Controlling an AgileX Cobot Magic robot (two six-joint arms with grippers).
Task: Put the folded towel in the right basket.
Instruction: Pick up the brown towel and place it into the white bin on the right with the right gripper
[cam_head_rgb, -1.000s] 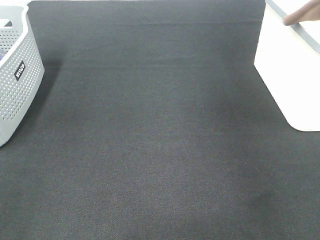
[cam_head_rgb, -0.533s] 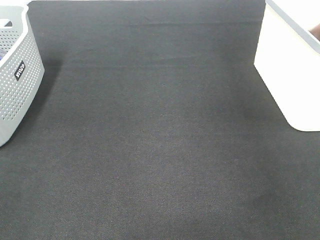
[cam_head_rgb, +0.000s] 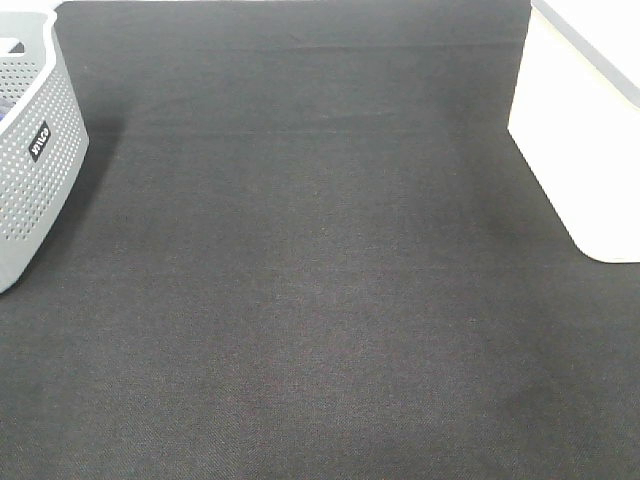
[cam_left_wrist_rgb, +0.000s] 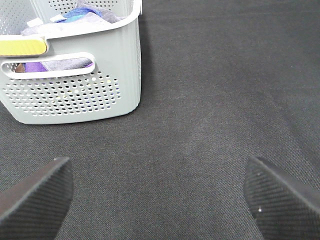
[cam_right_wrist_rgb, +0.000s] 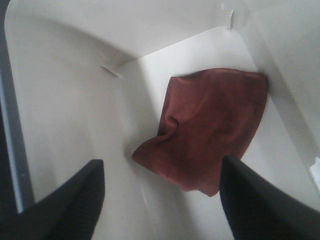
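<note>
The folded towel (cam_right_wrist_rgb: 212, 132) is dark red and lies on the floor of the white right basket (cam_right_wrist_rgb: 75, 115), seen only in the right wrist view. My right gripper (cam_right_wrist_rgb: 160, 200) is open above the basket's inside, apart from the towel. The same white basket (cam_head_rgb: 575, 140) stands at the right edge of the exterior view, where neither the towel nor any arm shows. My left gripper (cam_left_wrist_rgb: 160, 200) is open and empty above the black mat (cam_left_wrist_rgb: 225, 90).
A grey perforated basket (cam_head_rgb: 30, 150) stands at the left edge of the black mat (cam_head_rgb: 320, 280). In the left wrist view this grey basket (cam_left_wrist_rgb: 75, 85) holds several cloths in purple, blue and yellow.
A dark red shape at the top right, over the white basket's rim, moved right out of the exterior view. Nothing else has moved.
</note>
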